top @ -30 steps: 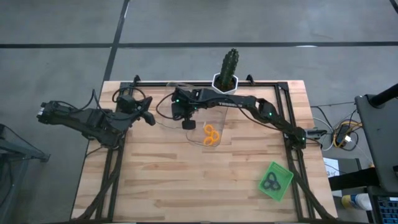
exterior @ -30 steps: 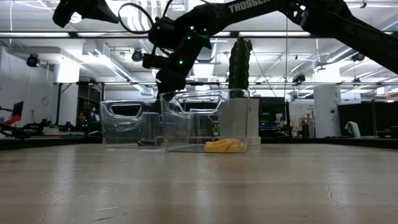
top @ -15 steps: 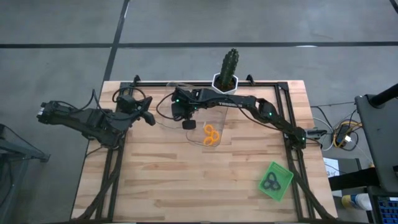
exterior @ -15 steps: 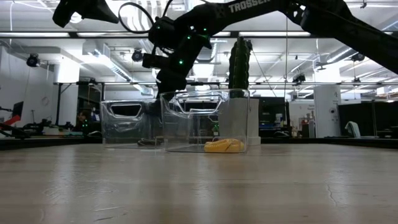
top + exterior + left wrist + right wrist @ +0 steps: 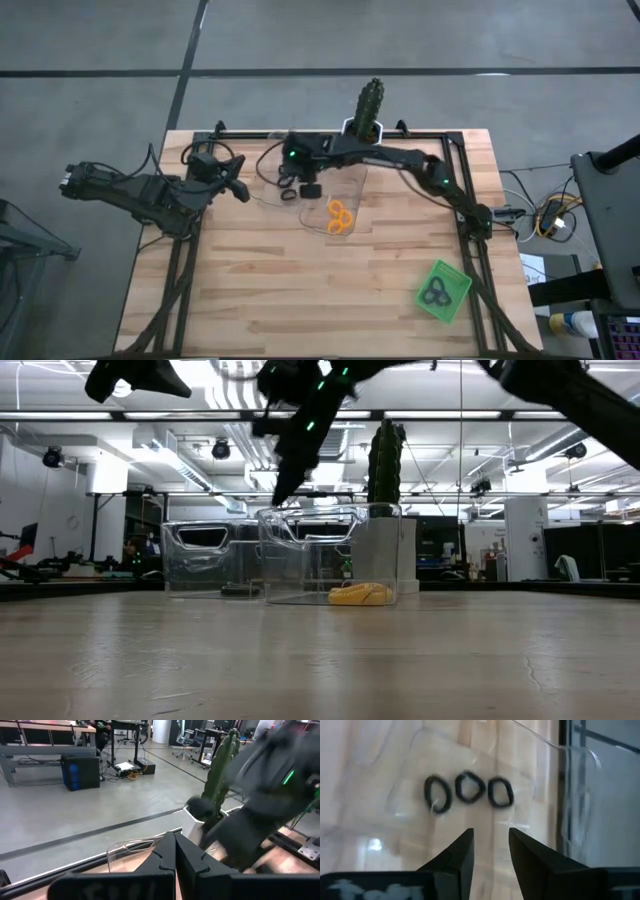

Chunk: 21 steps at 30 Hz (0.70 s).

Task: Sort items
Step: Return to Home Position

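The right gripper (image 5: 491,834) is hovering over the left clear tray (image 5: 200,560), with its jaws standing apart and gripping nothing. Three black rings (image 5: 469,788) are lying side by side on the tray floor, just beyond the fingertips and untouched. Orange rings (image 5: 340,217) are resting in the neighbouring clear tray (image 5: 330,550). The left gripper (image 5: 175,841) is waiting at the table's left edge, with its jaws pressed together.

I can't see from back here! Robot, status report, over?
Right hand open, empty, above left clear tray. Left hand shut, parked left of it. Three black rings inside tray. Nothing in the way.
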Motion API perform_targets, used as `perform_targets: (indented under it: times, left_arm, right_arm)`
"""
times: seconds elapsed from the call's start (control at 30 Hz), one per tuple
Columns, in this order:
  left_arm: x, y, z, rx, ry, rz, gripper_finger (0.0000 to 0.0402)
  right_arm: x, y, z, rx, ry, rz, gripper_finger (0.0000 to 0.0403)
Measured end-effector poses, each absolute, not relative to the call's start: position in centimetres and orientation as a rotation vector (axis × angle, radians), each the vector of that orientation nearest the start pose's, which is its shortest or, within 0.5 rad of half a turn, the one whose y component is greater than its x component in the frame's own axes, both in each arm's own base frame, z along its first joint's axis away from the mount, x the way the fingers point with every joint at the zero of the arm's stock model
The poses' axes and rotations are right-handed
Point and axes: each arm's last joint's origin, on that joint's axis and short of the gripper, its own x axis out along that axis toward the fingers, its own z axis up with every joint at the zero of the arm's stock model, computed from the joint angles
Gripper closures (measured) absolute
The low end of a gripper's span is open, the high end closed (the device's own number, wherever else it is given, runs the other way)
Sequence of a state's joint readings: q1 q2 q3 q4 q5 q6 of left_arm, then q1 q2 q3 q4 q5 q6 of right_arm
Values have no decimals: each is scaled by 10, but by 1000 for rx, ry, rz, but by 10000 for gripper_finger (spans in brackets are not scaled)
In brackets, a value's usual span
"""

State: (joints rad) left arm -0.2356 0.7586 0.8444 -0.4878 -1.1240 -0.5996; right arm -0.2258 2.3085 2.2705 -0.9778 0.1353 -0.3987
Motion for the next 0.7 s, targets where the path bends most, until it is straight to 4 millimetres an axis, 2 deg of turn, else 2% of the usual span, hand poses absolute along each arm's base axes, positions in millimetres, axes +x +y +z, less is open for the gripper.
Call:
perform_targets:
  times: [0.17,0.33,0.5,0.7]
  left_arm:
    - [141,-7,335,-277,59,927,402]
    - [132,-5,337,-285,57,916,402]
    - [115,-2,339,-323,60,874,402]
    - [96,3,337,-352,60,867,402]
  right_arm:
    - [441,-113,318,-215,1084,-1,300]
    - [399,-117,367,-20,929,174,311]
    - [356,-117,391,47,856,184,319]
    - [299,-100,408,34,691,129,324]
